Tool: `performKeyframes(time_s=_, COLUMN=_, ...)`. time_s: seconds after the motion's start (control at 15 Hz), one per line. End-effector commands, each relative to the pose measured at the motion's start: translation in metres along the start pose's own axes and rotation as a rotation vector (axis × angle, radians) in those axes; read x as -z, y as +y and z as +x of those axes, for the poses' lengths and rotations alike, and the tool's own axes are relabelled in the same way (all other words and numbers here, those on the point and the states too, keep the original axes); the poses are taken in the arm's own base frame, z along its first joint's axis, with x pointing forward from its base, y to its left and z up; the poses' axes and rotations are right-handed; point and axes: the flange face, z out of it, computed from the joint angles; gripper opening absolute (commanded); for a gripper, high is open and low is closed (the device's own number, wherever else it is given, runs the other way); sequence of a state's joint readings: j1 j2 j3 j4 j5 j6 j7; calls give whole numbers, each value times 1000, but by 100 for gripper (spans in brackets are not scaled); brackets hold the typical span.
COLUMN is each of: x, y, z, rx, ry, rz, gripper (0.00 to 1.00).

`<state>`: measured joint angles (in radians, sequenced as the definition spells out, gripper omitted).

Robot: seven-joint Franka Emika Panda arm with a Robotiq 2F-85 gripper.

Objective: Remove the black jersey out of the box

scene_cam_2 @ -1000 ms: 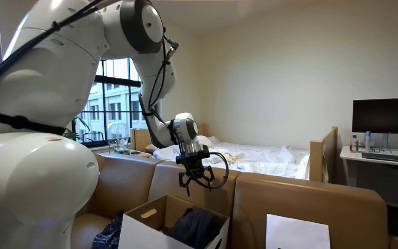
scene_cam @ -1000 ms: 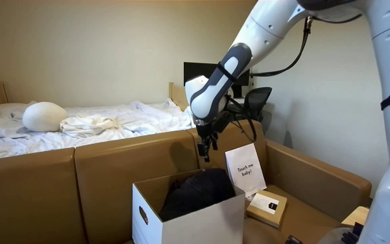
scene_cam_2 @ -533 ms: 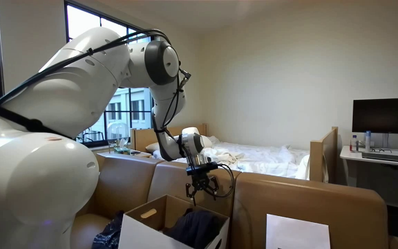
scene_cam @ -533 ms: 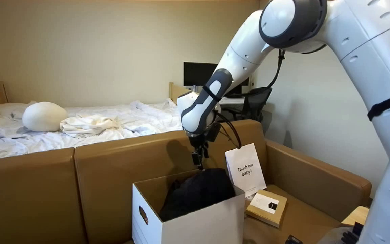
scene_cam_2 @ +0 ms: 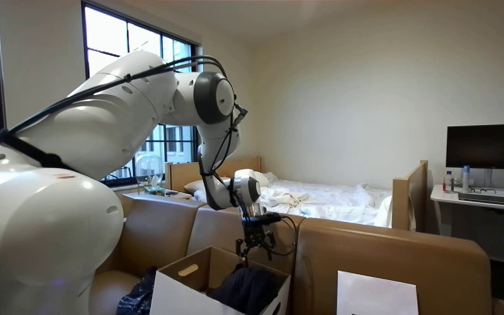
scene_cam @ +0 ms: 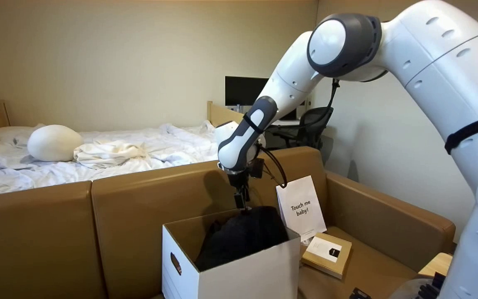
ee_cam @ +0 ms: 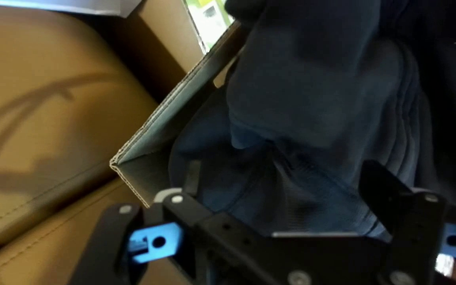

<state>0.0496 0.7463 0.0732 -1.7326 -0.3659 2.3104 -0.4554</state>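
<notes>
The black jersey [scene_cam: 245, 236] lies bunched in the white cardboard box [scene_cam: 247, 276] and rises to about rim height. Both also show in an exterior view, the jersey [scene_cam_2: 250, 286] inside the box [scene_cam_2: 186, 295]. My gripper [scene_cam: 244, 205] points down over the back part of the jersey. In the wrist view the gripper [ee_cam: 281, 174] stands open, with dark folded jersey [ee_cam: 299, 91] below and between its fingers. The box rim [ee_cam: 164, 107] runs to a corner left of the fingers. Whether the fingertips touch the cloth I cannot tell.
The box stands on a brown couch [scene_cam: 160, 199], close to its backrest. A white sheet reading "Touch me baby!" [scene_cam: 302, 209] and a small tan box [scene_cam: 328, 255] are beside it. Dark patterned cloth [scene_cam_2: 137, 294] lies on the box's other side.
The arm has come down, bringing my gripper from well above the box to just over the jersey. The gripper stays open. The box and jersey have not moved.
</notes>
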Motion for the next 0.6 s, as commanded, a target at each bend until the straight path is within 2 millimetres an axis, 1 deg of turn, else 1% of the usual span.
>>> performKeyframes(time_s=0.0, x=-34, y=16, z=12, rx=139, ry=-16, rz=24, gripper=100)
performKeyframes(time_s=0.13, x=-53, y=20, z=14, rx=233, ry=1, rz=63, gripper=100)
performKeyframes(time_s=0.27, x=-71, y=14, z=20, rx=339, ry=6, rz=89, gripper=100)
performKeyframes(time_s=0.53, x=-95, y=4, z=26, rx=536, ry=23, rz=102, gripper=100)
